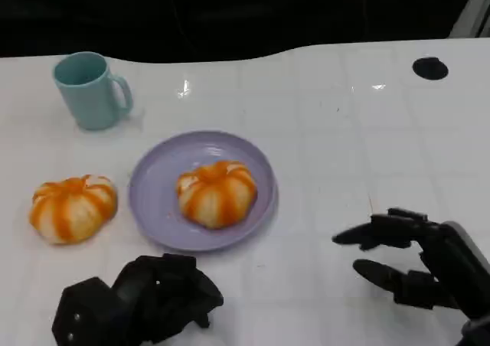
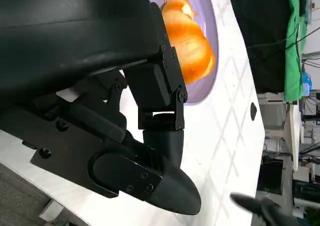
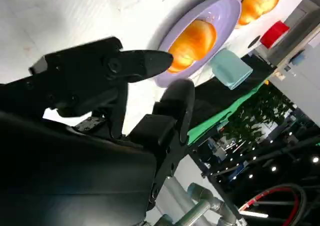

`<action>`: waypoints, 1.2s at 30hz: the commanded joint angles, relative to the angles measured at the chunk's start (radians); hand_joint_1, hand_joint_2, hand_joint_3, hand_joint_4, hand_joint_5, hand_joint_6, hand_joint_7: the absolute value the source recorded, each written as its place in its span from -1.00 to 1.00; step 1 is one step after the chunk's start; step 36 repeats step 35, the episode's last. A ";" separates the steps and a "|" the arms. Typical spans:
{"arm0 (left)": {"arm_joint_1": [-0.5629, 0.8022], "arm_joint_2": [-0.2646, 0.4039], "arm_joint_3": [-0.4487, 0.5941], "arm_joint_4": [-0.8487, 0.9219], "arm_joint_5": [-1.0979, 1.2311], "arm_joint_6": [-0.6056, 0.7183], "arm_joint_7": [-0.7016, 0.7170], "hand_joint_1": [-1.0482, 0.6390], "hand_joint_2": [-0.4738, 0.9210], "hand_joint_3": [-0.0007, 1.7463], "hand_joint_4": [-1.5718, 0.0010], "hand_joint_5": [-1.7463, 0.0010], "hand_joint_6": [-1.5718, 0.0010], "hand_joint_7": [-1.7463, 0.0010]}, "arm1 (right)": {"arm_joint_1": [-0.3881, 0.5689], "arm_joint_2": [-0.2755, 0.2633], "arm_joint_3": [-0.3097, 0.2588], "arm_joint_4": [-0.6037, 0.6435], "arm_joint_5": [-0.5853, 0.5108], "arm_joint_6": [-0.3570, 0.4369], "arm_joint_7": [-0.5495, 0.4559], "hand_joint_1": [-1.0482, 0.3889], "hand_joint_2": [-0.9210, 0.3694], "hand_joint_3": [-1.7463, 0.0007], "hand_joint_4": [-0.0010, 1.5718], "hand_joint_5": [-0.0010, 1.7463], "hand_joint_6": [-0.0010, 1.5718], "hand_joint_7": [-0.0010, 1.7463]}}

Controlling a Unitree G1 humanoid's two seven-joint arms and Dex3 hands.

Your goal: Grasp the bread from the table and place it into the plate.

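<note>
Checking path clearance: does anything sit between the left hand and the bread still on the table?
Nothing visible does. The bread on the table lies left of the plate, with bare tabletop between it and the left hand.

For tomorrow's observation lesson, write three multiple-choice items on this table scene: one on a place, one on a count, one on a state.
1. Where does the teal ceramic mug stand?
A. far left of the table
B. on the plate
C. beside the right robot hand

2. How many orange-striped round bread buns are there?
A. one
B. two
C. four

3. What is the right robot hand doing?
A. gripping a bun
B. holding the mug
C. holding nothing, fingers apart

Answers: 1 A, it stands beyond the round lilac plate. 2 B, one bun on the plate, one bun on the table. 3 C, nothing between its fingers.
</note>
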 commanded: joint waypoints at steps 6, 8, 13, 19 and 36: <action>0.012 0.024 0.011 0.004 0.003 -0.001 0.004 -0.99 0.90 -0.99 -0.13 -0.73 -0.67 0.16 | 0.077 0.029 -0.038 -0.004 -0.016 0.032 -0.045 0.11 -0.36 -0.19 0.04 1.00 -0.15 0.53; 0.014 0.027 0.014 0.001 0.000 0.002 0.001 -0.99 0.90 -0.99 -0.13 -0.72 -0.67 0.15 | 0.078 0.040 -0.038 0.009 -0.033 0.045 -0.069 0.11 -0.36 -0.22 0.04 1.00 -0.18 0.59; 0.013 0.030 0.020 0.001 -0.011 0.009 -0.004 -1.00 0.89 -1.00 -0.13 -0.72 -0.66 0.15 | 0.076 0.050 -0.030 0.022 -0.069 0.069 -0.100 0.10 -0.34 -0.27 0.04 1.00 -0.25 0.69; 0.008 0.031 0.021 0.011 -0.013 0.002 -0.005 -1.00 0.89 -1.00 -0.13 -0.72 -0.66 0.16 | 0.059 0.050 -0.025 0.045 -0.089 0.075 -0.122 0.05 -0.33 -0.25 0.05 1.00 -0.25 0.71; 0.007 0.043 0.021 0.012 -0.009 -0.003 -0.004 -1.00 0.91 -0.99 -0.13 -0.73 -0.67 0.14 | 0.056 0.050 -0.016 0.045 -0.132 0.081 -0.170 0.07 -0.34 -0.25 0.08 1.00 -0.26 0.72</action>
